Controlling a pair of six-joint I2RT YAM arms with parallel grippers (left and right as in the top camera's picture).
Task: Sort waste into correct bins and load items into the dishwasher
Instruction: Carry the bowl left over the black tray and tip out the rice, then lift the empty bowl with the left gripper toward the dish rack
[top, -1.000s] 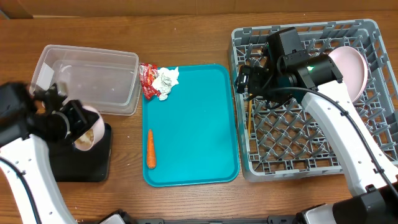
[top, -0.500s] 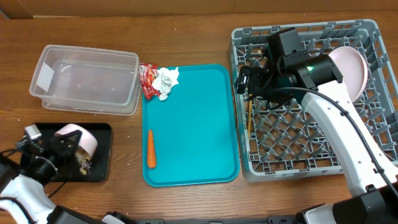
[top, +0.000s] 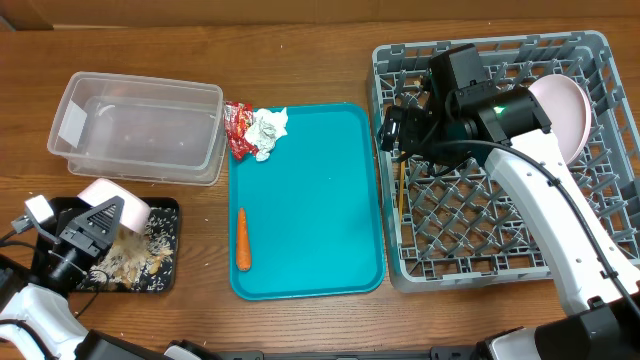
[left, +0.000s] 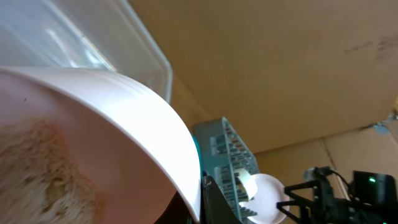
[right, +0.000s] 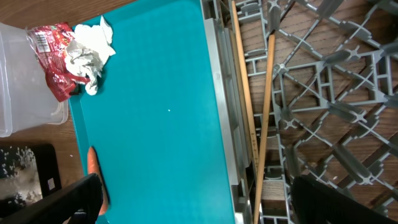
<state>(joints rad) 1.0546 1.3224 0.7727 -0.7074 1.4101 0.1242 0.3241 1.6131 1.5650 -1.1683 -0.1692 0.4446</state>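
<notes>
My left gripper (top: 88, 232) is shut on the rim of a small white-pinkish bowl (top: 108, 199), tilted over the black tray (top: 165, 212). Beige crumbly food scraps (top: 128, 262) lie spread in the tray. In the left wrist view the bowl (left: 124, 118) fills the lower left of the frame with some scraps (left: 37, 171) still inside. The red wrapper (top: 237, 129) and crumpled white paper (top: 267, 130) lie at the teal tray's far left corner, and the carrot piece (top: 241, 240) lies on its left side. My right gripper (top: 392, 128) is open and empty over the grey dish rack's (top: 500, 250) left edge, above the chopsticks (right: 264, 106).
The clear tub (top: 140, 125) stands empty behind the black tray. The large plate (top: 562, 112) stands upright at the rack's far right. The teal serving tray (top: 320, 210) lies between tub and rack. The right wrist view shows the wrapper (right: 53, 43), paper (right: 87, 53) and carrot (right: 94, 171).
My left arm shifted a little to the left over the black tray. The bowl tipped further and food scraps poured out into the black tray. The right arm stayed still.
</notes>
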